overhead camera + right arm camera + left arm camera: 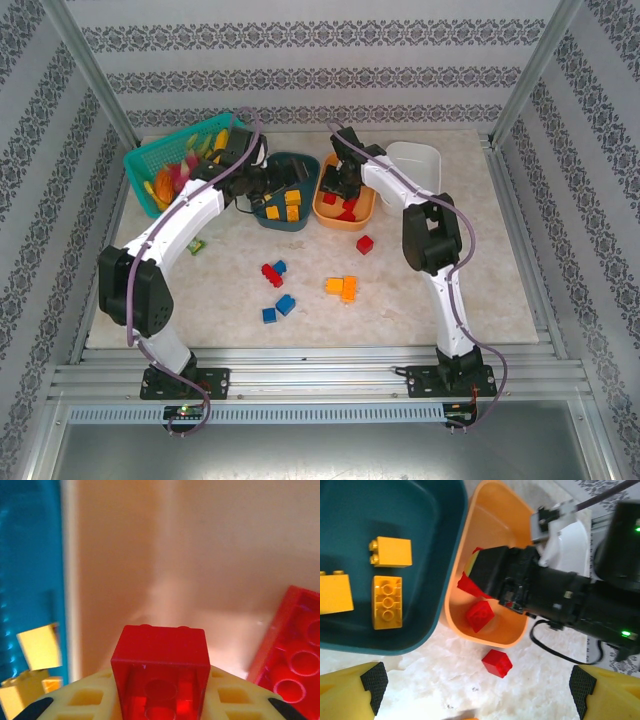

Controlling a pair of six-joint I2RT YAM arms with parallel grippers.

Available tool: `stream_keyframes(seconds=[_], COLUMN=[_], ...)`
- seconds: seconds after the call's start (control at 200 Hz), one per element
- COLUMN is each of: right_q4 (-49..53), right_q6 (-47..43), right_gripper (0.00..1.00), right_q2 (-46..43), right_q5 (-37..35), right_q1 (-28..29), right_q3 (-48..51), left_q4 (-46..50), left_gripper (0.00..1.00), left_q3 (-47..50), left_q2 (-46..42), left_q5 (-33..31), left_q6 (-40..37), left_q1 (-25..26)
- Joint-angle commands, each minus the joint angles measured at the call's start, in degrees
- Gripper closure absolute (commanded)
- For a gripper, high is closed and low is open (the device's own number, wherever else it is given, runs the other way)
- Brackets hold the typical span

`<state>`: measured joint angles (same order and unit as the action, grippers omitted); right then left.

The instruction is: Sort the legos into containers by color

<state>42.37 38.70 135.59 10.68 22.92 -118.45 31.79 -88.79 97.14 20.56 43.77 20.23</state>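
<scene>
My right gripper point(161, 696) is shut on a red lego point(160, 660), low inside the orange tub point(165, 545); another red brick point(294, 652) lies on the tub floor to the right. From above, that gripper point(340, 192) reaches into the orange tub point(322, 208). My left gripper point(477, 690) hangs open and holds nothing, over the table beside the dark teal tub point(427, 630), which holds yellow bricks point(387, 602). A loose red lego point(497, 662) lies on the table just below the orange tub's rim point(485, 640). The left gripper point(283, 183) hovers at the teal tub point(300, 225).
A white tub point(415, 160) stands right of the orange one. A teal mesh basket of toy fruit point(170, 160) sits at the back left. On the table's middle lie red point(270, 273), blue point(285, 303) and orange-yellow legos point(342, 287), plus one red point(365, 244).
</scene>
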Motion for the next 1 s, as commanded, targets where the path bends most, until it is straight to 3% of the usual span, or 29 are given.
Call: stream_keyframes(seconds=[0.0,0.28,0.445,0.56,0.734,0.994], right_q4=[3.82,7.79,9.53,8.62,6.99,-3.25], right_q6=[1.95,0.36,-0.96,-2.11,-3.1,-6.7], right_gripper=[0.72,0.56,0.45,0.4,0.41,0.41], right_q2=[2.07,4.57,1.68,-3.1,-12.72,-33.57], right_q5=[1.59,1.98,-0.52,-1.63,-4.37,-8.33], right_q1=[-0.9,-0.68,-0.11,0.3,1.12,5.37], right_q3=[-2.08,-7.6,-7.98,-7.01,-3.46,16.63], left_q4=[-2.61,1.12,2.58,4.5,8.66,14.48], left_gripper=[0.05,0.05,0.05,0.06,0.06,0.1], left_q3=[-2.77,-10.25,-10.79,-10.12,-6.67,3.07], left_q2=[-0.37,0.56,-0.66,-2.79,-7.62,-17.74], left_q5=[2.65,4.6,3.6,2.24,-0.87,-3.55], left_q6=[-1.36,-7.31,-7.21,-6.81,-5.69,-1.88], left_q1=[-0.19,2.2,2.36,2.38,2.36,2.36])
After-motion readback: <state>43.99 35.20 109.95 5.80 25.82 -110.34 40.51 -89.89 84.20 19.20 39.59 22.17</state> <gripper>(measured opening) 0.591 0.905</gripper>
